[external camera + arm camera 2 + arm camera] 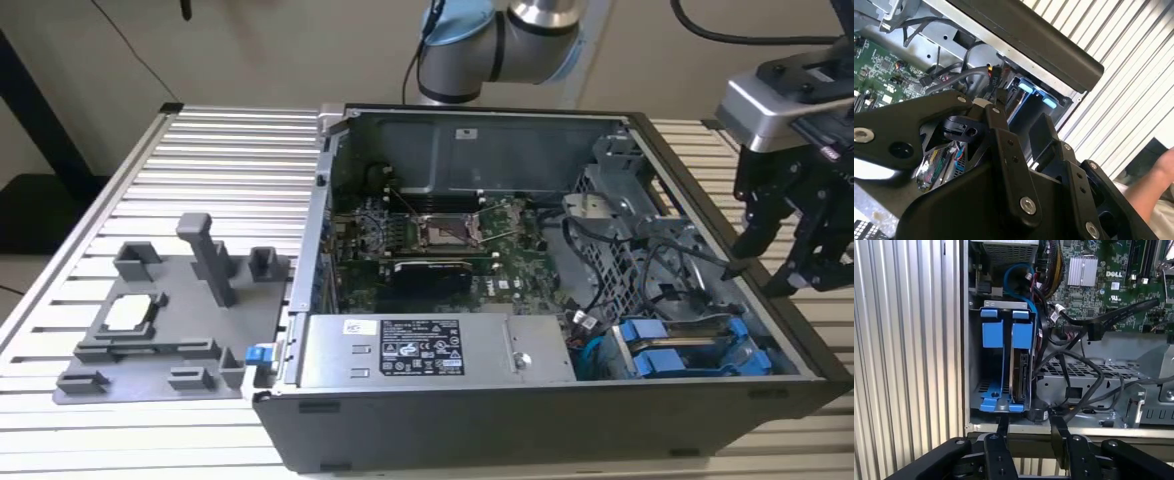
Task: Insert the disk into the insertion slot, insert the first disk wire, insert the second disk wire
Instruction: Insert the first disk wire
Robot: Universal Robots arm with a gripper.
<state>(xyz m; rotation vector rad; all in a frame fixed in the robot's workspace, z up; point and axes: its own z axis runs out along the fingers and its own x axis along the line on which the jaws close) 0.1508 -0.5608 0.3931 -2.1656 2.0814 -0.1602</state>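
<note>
The disk [1021,371] (silver, framed by a bright blue carrier) stands on edge, seated in the grey insertion slot [1004,304] at a corner of the computer case [534,420].

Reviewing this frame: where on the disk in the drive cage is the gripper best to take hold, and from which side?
Probably the disk's blue carrier edge, pinched across its thin width. The disk stands on edge in the insertion slot, with that edge facing the case's open side, so come straight in from there. Black cables crowd the motherboard side. The gripper is open.
</note>
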